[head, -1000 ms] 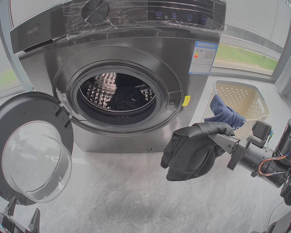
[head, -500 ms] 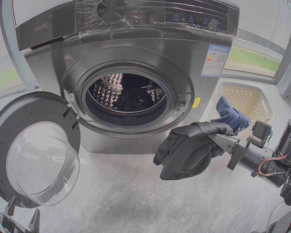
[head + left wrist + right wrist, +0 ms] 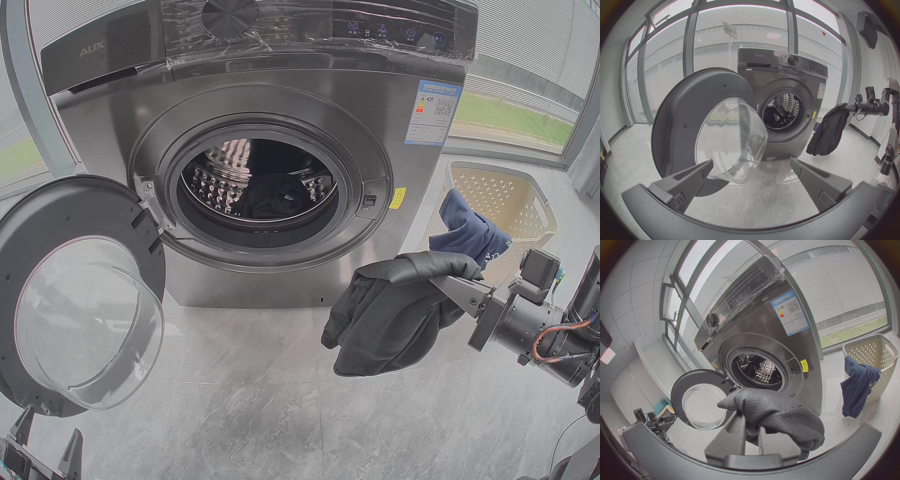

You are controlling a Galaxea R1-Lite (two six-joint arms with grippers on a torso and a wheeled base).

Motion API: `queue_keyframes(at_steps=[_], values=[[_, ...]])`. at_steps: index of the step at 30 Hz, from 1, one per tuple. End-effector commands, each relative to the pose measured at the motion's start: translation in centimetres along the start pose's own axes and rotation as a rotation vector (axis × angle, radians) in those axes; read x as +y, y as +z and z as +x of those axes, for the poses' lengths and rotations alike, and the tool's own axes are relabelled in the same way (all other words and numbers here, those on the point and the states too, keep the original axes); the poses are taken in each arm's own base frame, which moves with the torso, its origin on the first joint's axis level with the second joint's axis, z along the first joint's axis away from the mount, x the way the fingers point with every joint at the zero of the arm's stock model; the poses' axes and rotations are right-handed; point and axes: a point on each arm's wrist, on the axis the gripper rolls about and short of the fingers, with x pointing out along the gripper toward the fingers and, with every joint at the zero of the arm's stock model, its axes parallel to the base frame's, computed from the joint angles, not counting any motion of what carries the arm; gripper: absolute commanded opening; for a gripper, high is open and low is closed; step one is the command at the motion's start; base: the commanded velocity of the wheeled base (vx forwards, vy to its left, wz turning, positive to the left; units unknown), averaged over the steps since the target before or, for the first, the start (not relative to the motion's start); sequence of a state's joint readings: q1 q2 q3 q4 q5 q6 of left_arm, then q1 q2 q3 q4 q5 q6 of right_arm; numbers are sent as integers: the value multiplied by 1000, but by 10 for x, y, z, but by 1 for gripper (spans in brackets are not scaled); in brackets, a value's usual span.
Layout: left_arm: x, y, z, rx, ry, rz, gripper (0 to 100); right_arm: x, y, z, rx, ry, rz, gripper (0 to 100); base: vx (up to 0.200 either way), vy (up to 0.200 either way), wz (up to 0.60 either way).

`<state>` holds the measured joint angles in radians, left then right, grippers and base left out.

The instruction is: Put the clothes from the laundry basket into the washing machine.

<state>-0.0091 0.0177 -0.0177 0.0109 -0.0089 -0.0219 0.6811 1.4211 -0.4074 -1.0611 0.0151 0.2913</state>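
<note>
One dark garment (image 3: 272, 195) lies in the drum (image 3: 209, 187); my right claw (image 3: 445, 284) pinches a black garment (image 3: 387, 315); a blue shirt (image 3: 467, 230) drapes the laundry basket (image 3: 539, 201).

Matt mesh cloth garment (image 3: 387, 312); brushed-metal washing machine (image 3: 375, 112); plastic laundry basket (image 3: 503, 195).

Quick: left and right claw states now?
Left claw: open, empty.
Right claw: shut on the dark grey garment.

Bright daylight floods through the windows (image 3: 665, 68); glare streaks the plastic-wrapped control panel (image 3: 300, 28) at 12 o'clock; wrist-view edges bend, corners dark.
</note>
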Motion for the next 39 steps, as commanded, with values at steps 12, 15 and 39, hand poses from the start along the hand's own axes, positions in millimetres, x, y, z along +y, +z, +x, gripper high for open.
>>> queue_keyframes(at_steps=[12,15,39], values=[[0,-4,1,8,1,-4,100,0,0,0,2,1,0,0,0,67,0],[0,-4,1,8,1,-4,100,0,-1,1,3,1,0,0,0,0,0],[0,-4,1,8,1,-4,100,1,-2,1,9,2,1,0,0,0,0]])
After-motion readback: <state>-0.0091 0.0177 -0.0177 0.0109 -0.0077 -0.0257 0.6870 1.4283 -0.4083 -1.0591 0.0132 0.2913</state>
